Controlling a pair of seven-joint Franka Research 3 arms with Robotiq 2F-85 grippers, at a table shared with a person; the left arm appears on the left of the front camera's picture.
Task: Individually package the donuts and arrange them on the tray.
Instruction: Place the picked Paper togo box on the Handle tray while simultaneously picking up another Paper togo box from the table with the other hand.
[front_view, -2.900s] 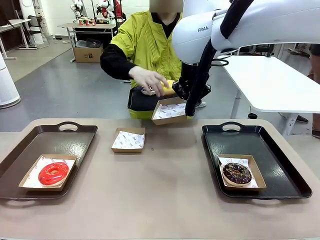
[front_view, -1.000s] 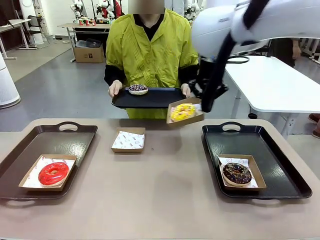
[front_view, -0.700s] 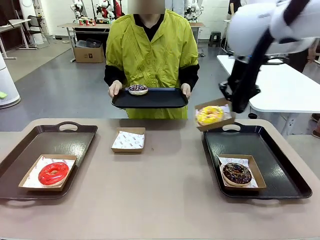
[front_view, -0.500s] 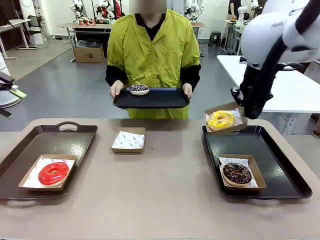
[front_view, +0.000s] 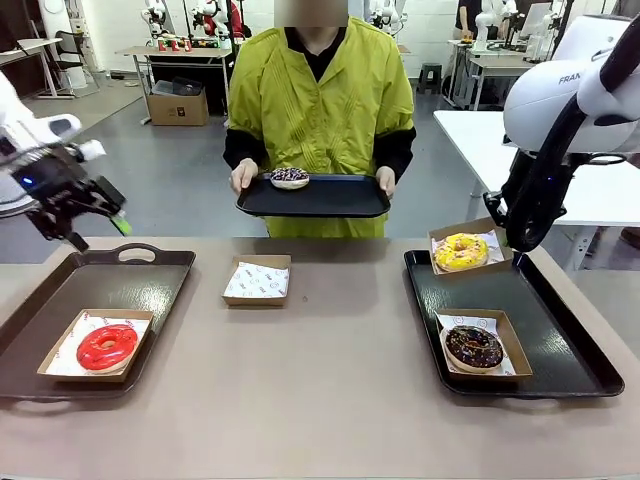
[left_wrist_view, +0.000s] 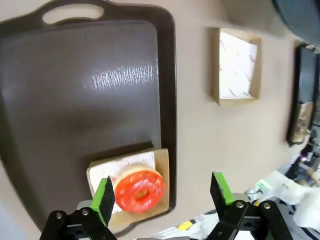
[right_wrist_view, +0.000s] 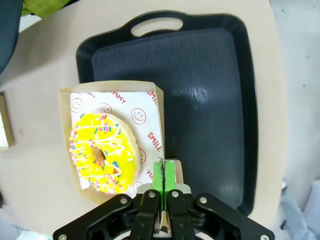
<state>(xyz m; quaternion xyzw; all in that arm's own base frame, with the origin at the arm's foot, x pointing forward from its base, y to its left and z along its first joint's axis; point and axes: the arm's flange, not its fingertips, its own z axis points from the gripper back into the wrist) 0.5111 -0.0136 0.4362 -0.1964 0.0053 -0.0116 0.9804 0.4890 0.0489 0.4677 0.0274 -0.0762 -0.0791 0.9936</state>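
Near row: glossy red ring donut (front_view: 107, 346) sits in a paper-lined kraft cardboard carton (front_view: 58, 368) on the near part of the dark brown handled plastic tray (front_view: 60, 290). In the wrist view it lies below the left end effector (left_wrist_view: 162, 180), between the pads and closer to one. Left end effector jaws are spread wide with nothing in them, hovering over that tray's near part. The rest of the brown tray floor is bare, with plenty of room.

Chocolate sprinkled ring donut (front_view: 473, 346) is in its own carton (front_view: 510, 340) on the near half of the black handled plastic tray (front_view: 540, 300), nearer than the right end effector (right_wrist_view: 163, 172) and apart from it.

Right end effector is clamped on the side wall of a third carton (right_wrist_view: 112, 86) carrying the yellow iced sprinkled ring donut (right_wrist_view: 102, 152). This carton straddles the black tray's rim at its far inner corner, partly over the tan bench (front_view: 330, 390); it has not touched down yet. The tray floor on the fingers' other side is open.

Mid-bench: empty lined carton (front_view: 257, 280) between the trays, well apart from both end effectors.

Far: a person's hands hold a small black tray (front_view: 330, 200) with the dark-iced sprinkled donut (front_view: 290, 178) near one end.
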